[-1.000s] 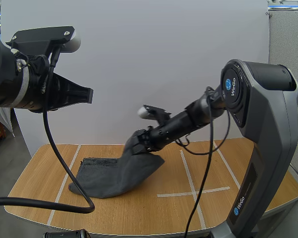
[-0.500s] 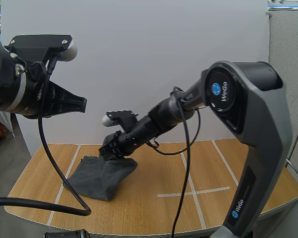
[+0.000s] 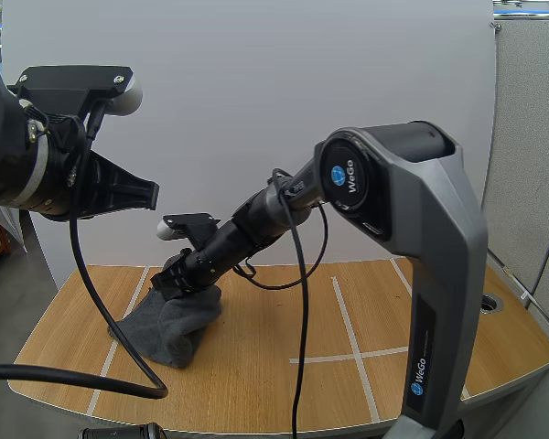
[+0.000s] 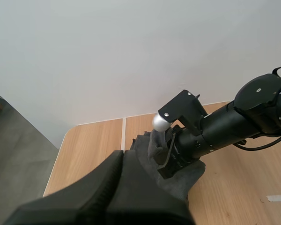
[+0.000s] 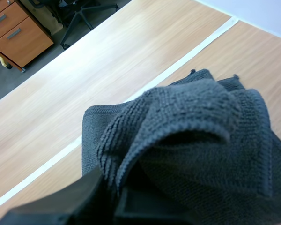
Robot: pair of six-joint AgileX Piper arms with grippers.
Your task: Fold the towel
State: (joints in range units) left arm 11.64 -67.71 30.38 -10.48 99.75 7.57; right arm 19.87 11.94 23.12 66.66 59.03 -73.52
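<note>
A dark grey towel (image 3: 169, 327) lies bunched on the left part of the wooden table (image 3: 284, 389). My right gripper (image 3: 176, 279) reaches far across to the left and is shut on a raised fold of the towel, held just above the rest of the cloth. In the right wrist view the fingertips (image 5: 91, 187) pinch that rolled edge of the towel (image 5: 192, 136). My left gripper (image 3: 151, 194) hangs high above the table's left side, shut on nothing. In the left wrist view its fingers form one dark wedge (image 4: 126, 159) above the towel (image 4: 194, 171) and the right gripper (image 4: 171, 157).
White tape lines (image 3: 348, 320) mark the tabletop into sections; one line (image 5: 192, 54) runs under the towel's left part. The table's left edge is close to the towel. The right arm's long forearm (image 3: 256, 219) spans the middle of the table.
My right gripper has swung left with the towel's edge, drawing it over the rest of the cloth, which is now bunched at the left. The left arm has barely moved.
</note>
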